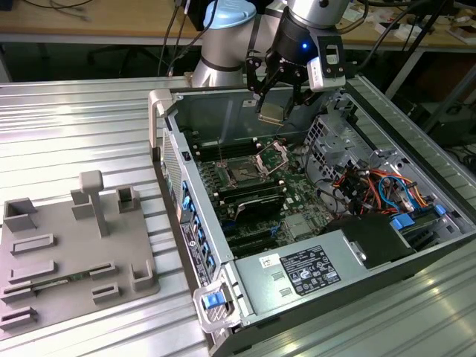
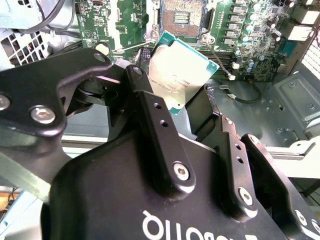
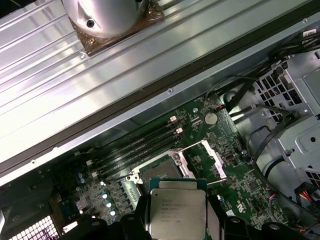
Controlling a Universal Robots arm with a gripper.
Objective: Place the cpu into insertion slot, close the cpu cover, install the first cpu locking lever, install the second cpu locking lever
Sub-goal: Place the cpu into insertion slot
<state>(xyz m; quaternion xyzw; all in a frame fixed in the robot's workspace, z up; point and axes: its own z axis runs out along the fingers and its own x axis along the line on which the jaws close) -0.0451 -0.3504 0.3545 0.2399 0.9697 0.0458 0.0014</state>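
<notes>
Two fingers [image 2: 150,115] of my gripper [image 2: 172,97] pinch the cpu [image 2: 182,67] by its edges; below it lies the open slot [image 3: 161,171], its cover [image 3: 212,159] raised beside it.

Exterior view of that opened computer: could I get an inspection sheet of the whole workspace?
Surface: ribbed metal table, carrying the open computer case.
Job's things: cpu held above the green board; insertion slot empty; cpu cover raised open.
Clutter: grey holder tray at the exterior view's left.
Pincer: shut on the cpu.
Cables: orange and blue wires inside the case.
Surroundings: wooden bench behind.
</notes>
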